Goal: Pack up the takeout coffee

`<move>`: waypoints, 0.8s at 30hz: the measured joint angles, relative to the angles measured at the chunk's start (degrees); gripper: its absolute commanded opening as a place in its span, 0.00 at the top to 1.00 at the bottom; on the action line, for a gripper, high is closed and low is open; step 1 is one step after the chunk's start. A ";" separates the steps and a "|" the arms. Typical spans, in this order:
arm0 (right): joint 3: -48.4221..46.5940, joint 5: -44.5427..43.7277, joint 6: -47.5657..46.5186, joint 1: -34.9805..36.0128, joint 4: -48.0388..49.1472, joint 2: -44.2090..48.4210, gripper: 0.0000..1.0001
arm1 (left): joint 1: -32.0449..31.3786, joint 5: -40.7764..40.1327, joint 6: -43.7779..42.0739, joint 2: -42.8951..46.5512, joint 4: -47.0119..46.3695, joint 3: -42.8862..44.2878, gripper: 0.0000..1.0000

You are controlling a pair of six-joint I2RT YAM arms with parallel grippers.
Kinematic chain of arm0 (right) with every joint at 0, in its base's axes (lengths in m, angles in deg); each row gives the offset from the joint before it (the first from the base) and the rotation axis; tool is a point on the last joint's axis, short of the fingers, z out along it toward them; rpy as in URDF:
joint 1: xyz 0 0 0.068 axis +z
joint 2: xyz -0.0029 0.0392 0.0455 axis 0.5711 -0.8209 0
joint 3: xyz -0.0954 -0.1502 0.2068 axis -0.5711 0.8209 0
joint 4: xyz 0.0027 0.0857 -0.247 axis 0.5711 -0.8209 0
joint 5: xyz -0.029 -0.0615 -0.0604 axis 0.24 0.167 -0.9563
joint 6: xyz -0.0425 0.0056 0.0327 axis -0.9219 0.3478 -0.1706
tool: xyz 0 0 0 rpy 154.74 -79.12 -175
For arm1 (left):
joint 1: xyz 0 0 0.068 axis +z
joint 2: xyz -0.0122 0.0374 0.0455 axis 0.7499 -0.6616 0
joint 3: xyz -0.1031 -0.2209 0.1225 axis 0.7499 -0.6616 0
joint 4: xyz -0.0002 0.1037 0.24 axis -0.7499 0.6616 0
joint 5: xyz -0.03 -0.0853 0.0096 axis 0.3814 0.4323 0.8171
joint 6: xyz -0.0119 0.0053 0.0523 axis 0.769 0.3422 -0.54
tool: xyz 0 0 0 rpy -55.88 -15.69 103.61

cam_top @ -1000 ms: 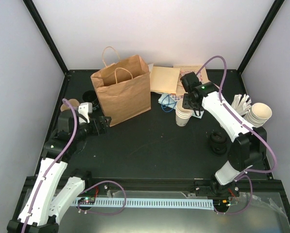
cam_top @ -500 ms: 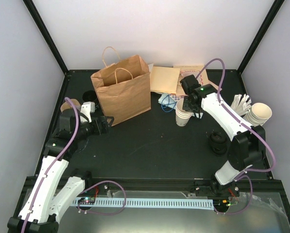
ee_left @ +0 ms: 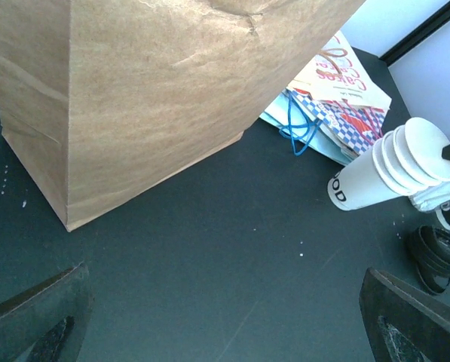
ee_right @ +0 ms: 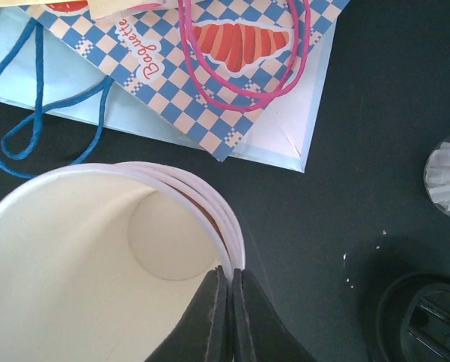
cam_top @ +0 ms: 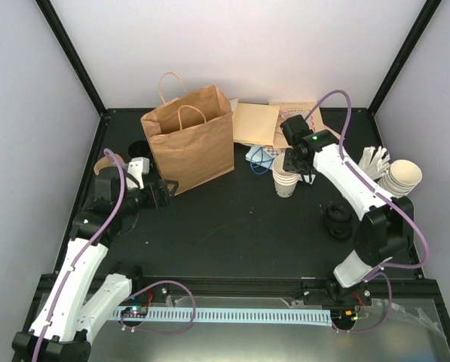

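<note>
A nested stack of four cream-white paper cups [cam_top: 285,182] stands right of centre; it also shows in the left wrist view [ee_left: 375,177]. My right gripper [cam_top: 291,167] comes down on it from above. In the right wrist view the gripper [ee_right: 231,275] is shut on the rim of the top cup [ee_right: 96,264], with one finger inside and one outside. I cannot tell whether the outer rims are pinched too. No takeout coffee standing on its own is in view. My left gripper [cam_top: 164,191] hovers wide open [ee_left: 225,324] beside the brown paper bag [cam_top: 191,143], holding nothing.
Flat printed bags [ee_right: 209,68] and brown envelopes [cam_top: 258,121] lie behind the cups. A stack of black lids [cam_top: 338,221] sits near the right arm. Another cup stack [cam_top: 402,177] and white sticks [cam_top: 375,158] are at the far right. A brown sleeve [cam_top: 104,162] lies at the left.
My right gripper's fingers have closed onto the cup rim. The left gripper has drifted a little nearer along the bag's left side, still open.
</note>
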 measured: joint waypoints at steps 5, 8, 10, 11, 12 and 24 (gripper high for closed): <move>-1.68 0.20 -0.11 0.00 -1.18 0.68 0.96 | 0.00 0.81 -0.04 -0.09 -0.17 -0.04 0.01; -1.92 0.39 -0.09 -0.04 -1.38 1.68 0.96 | 0.00 1.14 -0.02 -0.09 -0.87 -0.74 0.01; -1.92 0.96 -0.09 -0.15 -1.42 2.49 0.98 | 0.00 1.57 0.00 -0.09 -1.01 -1.64 0.01; -1.92 1.33 -0.09 -0.28 -1.42 2.84 0.98 | 0.00 1.77 0.00 -0.09 -1.07 -2.03 0.01; -1.90 1.84 -0.07 -0.46 -1.40 3.28 0.98 | 0.00 1.95 0.00 -0.09 -1.01 -2.34 0.01; -0.09 3.56 1.70 -0.90 -2.60 6.25 0.99 | 0.00 3.72 0.24 -0.83 -2.10 -2.64 0.01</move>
